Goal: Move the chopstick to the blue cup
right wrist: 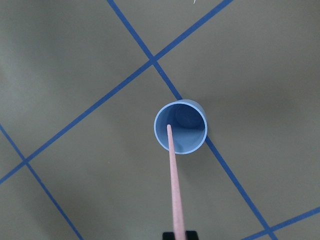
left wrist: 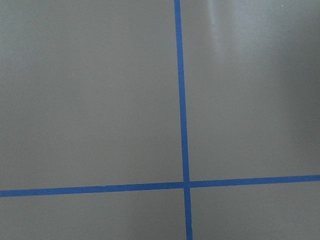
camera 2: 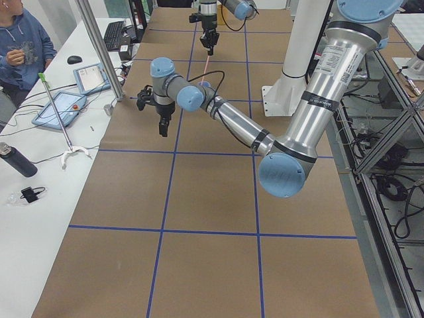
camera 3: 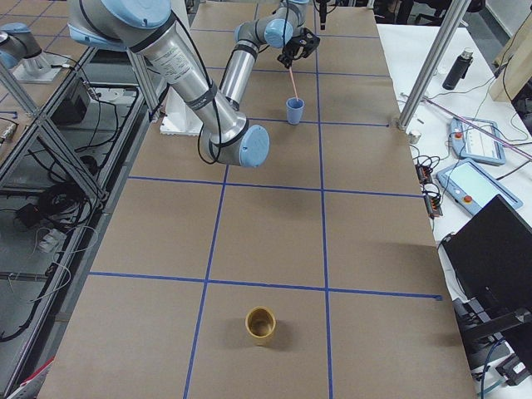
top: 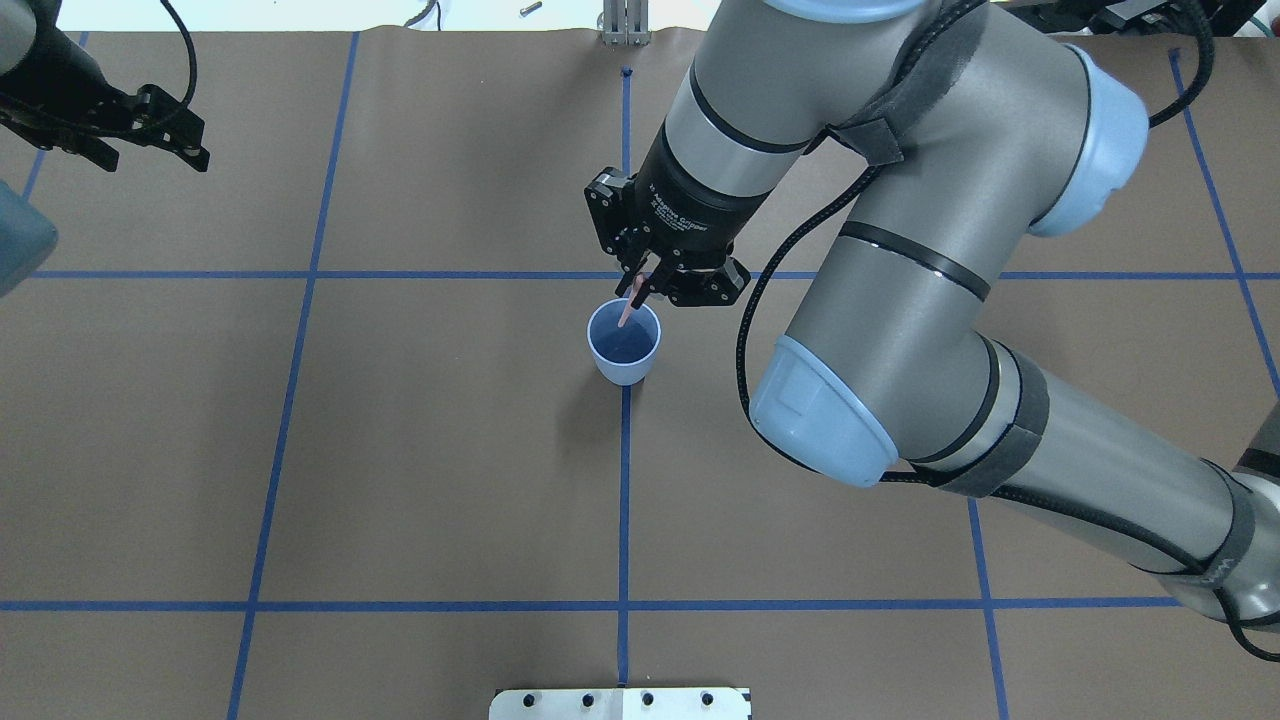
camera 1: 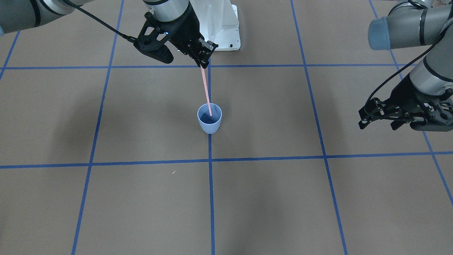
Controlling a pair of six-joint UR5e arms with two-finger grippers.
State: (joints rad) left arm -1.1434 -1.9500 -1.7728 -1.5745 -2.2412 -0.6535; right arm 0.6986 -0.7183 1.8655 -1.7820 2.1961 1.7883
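Right wrist-mounted view: the chopstick (right wrist: 172, 175) is being pinched by the right tool (camera 1: 204, 63); lowering should be centred over the blue cup (right wrist: 194, 136)

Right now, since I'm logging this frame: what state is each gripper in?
Left gripper: open, holding nothing.
Right gripper: shut on the chopstick, whose lower tip is inside the blue cup.

The blue cup (camera 1: 209, 124) looks smooth plastic, the table (camera 1: 141, 117) matt.

light: even, bright | shadows: soft, faint | focus: sharp | glare: none
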